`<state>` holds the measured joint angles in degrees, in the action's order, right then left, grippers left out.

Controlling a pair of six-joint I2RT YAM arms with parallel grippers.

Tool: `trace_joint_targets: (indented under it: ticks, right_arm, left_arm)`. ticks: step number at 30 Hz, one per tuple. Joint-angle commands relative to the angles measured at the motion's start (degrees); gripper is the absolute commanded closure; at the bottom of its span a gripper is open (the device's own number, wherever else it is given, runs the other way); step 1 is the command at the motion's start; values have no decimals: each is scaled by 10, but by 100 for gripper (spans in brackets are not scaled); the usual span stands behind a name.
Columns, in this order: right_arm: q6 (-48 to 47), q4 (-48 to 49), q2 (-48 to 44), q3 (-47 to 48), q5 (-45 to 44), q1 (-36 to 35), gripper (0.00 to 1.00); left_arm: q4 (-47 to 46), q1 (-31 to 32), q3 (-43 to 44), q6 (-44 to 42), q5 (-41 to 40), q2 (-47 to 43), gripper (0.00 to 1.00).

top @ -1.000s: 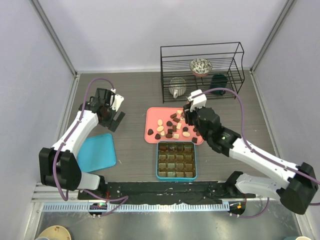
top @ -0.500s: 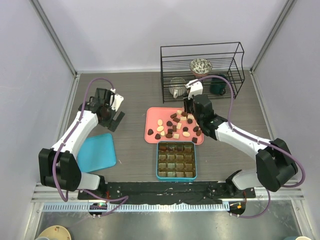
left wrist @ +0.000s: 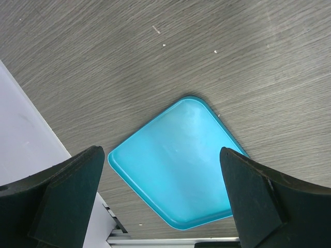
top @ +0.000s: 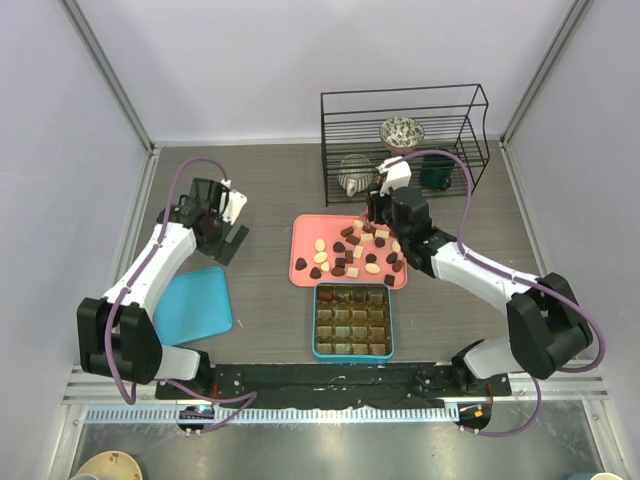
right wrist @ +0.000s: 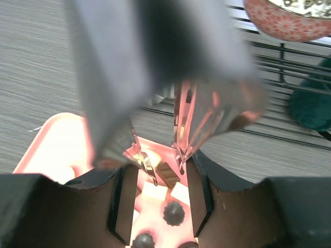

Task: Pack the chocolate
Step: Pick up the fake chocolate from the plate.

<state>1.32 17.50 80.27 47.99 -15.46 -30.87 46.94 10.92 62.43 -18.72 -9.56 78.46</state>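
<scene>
— Where's the chocolate (top: 320, 244)?
— Small squares and rounds, brown and cream, scattered on the smooth pink tray (top: 303, 245), just beyond the teal box (top: 352, 354) of brown cells.
— Pincers?
— The left pincer (left wrist: 161, 155) gapes wide over a glossy teal lid (left wrist: 176, 160) on the wood-grain desk (left wrist: 155, 51). The right pincer (right wrist: 159, 155) is at the tray's far edge, tips partly apart. Only its wrist view shows a brown piece (right wrist: 166, 175) between them; gripped or not, I can't tell.
</scene>
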Motion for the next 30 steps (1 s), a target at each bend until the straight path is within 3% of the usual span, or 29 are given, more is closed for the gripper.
trace_joint_targets:
  ticks: [1,19,30]
  right_arm:
    - [16,54,18,19,26,2,55]
    - [28,83,88,37,47,6,51]
    - [34,90,98,31,66,6,60]
  left_arm:
    - [-15,0,-5,-11,-11,-21,0]
    - [-16,1,-8,-19,-21,-26,0]
    - [-15,0,-12,-22,-22,-30,0]
